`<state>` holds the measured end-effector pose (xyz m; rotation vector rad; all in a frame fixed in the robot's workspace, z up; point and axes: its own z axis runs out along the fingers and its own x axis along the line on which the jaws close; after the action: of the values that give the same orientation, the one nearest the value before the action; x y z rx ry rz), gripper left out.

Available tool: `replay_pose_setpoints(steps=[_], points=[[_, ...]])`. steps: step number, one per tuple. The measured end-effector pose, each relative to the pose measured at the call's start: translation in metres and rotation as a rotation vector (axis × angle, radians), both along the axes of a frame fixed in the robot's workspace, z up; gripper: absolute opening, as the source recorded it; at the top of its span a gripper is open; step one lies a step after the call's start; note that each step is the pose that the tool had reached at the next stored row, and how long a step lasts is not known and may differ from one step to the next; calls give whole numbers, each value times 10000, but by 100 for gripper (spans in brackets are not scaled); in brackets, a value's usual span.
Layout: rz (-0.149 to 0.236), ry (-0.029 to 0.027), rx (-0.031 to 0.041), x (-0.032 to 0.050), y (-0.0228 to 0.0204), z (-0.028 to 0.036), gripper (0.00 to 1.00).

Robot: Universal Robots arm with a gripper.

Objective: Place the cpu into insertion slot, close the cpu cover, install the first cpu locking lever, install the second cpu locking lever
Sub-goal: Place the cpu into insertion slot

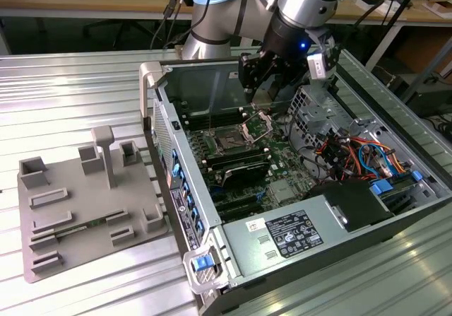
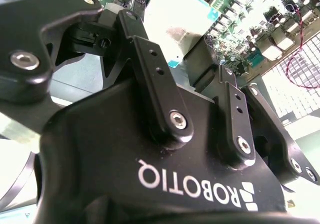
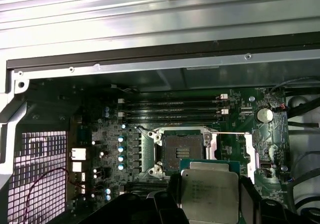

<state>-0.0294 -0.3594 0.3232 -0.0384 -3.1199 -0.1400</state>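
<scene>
Nearest in the first wrist view: the cpu (image 3: 209, 190), pinched at opposite edges by the gripper (image 3: 210, 206). The insertion slot (image 3: 182, 146) lies bare nearby, untouched. Second wrist view: fingers (image 2: 150, 68) clamped inward. Exterior view: gripper hangs inside the computer case (image 1: 205, 86). Likely light, stiff, fragile underneath; edge hold suits.

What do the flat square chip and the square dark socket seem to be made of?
The flat square silvery-grey chip: top looks like matt metal, dull sheen, on a green board edge. The square dark socket: centre probably black plastic; its bright silver rim looks like metal.
</scene>
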Motion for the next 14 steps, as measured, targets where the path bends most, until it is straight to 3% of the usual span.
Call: replay_pose_setpoints(steps=[14], points=[[0, 0, 0, 0, 0, -28, 55]])
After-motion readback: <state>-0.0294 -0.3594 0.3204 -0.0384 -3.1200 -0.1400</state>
